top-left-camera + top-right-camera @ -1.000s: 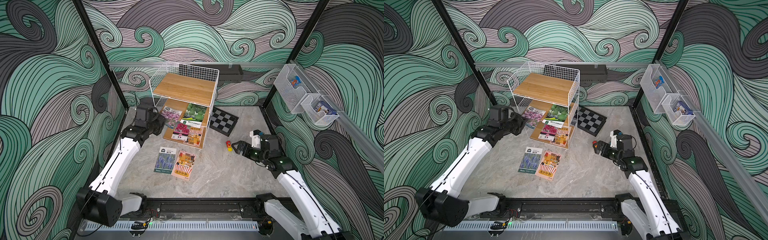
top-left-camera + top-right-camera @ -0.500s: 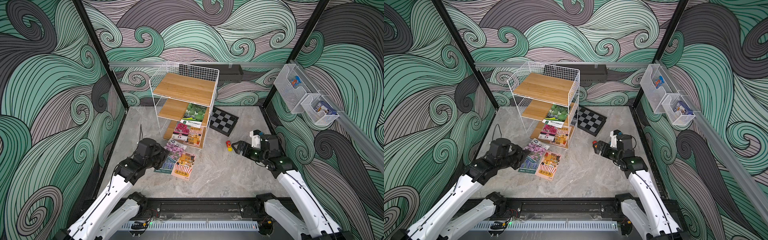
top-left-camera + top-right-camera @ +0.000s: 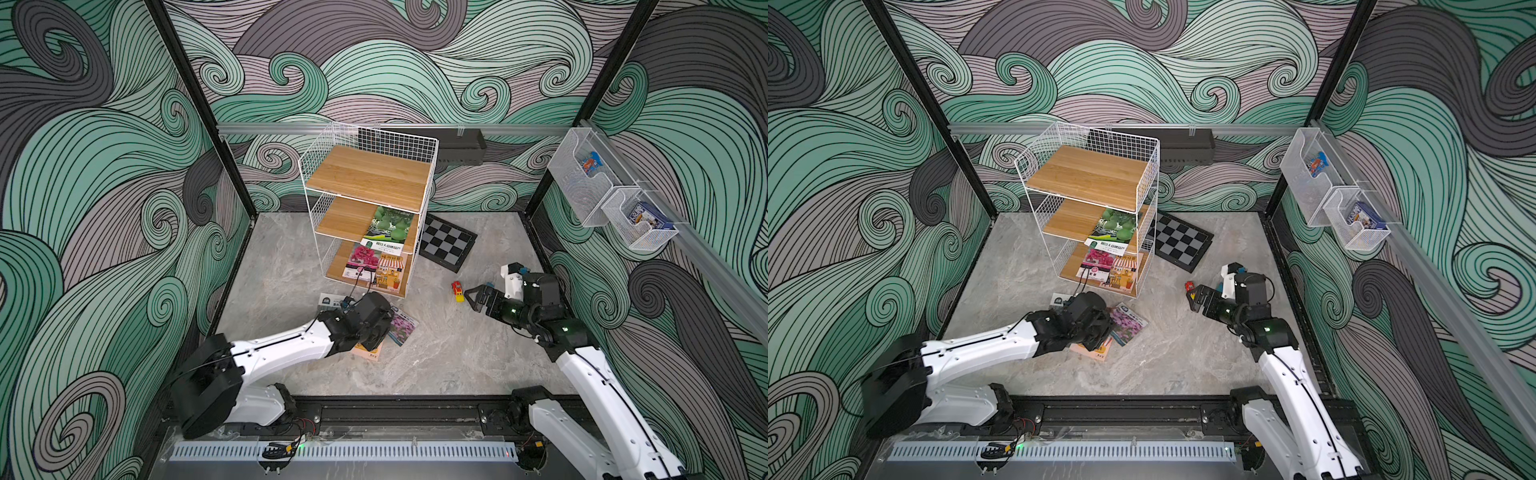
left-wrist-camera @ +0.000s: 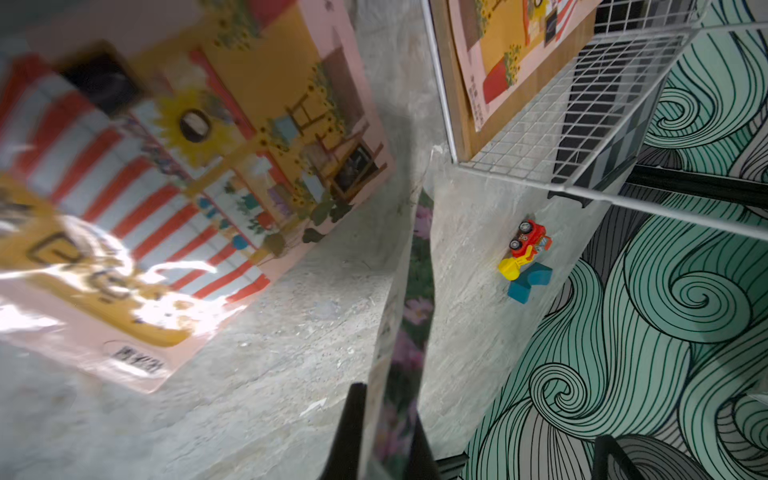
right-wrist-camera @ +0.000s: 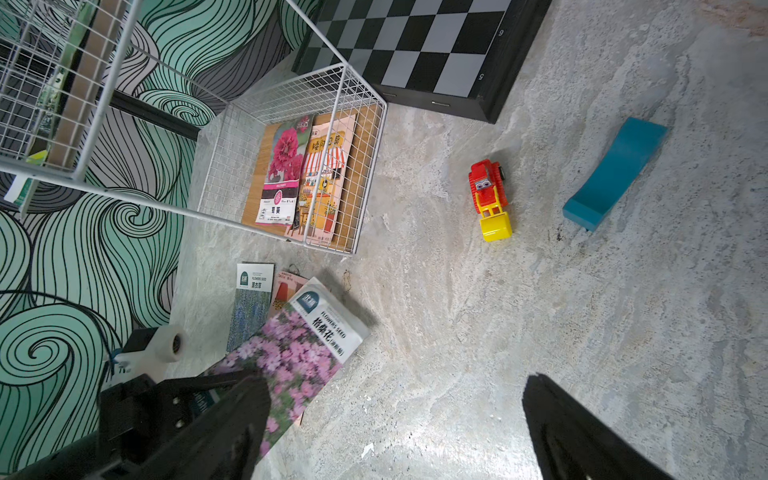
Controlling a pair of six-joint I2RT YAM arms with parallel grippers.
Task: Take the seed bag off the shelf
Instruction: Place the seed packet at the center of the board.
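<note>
The shelf (image 3: pixel 365 208), a white wire rack with three wooden boards, stands at the back of the floor. My left gripper (image 3: pixel 384 332) is low over the floor in front of it, shut on a seed bag (image 3: pixel 402 328) printed with pink flowers. In the left wrist view that seed bag (image 4: pixel 409 332) runs edge-on out from between the black fingers (image 4: pixel 353 419). On the shelf's middle board lies a green packet (image 3: pixel 388 228), and two packets (image 3: pixel 374 266) lie on the bottom board. My right gripper (image 3: pixel 473 297) hovers open to the right, holding nothing.
An orange packet (image 3: pixel 368 353) and a lavender packet (image 5: pixel 249 303) lie on the floor under the left arm. A red and yellow toy bulldozer (image 3: pixel 457 290) and a teal block (image 5: pixel 615 174) sit near the right gripper. A chessboard (image 3: pixel 446 243) lies right of the shelf, and clear bins (image 3: pixel 598 195) hang on the right wall.
My left arm has pulled back from the shelf's middle board and swung down to the floor in front, carrying the pink-flower seed bag. The right arm has not moved.
</note>
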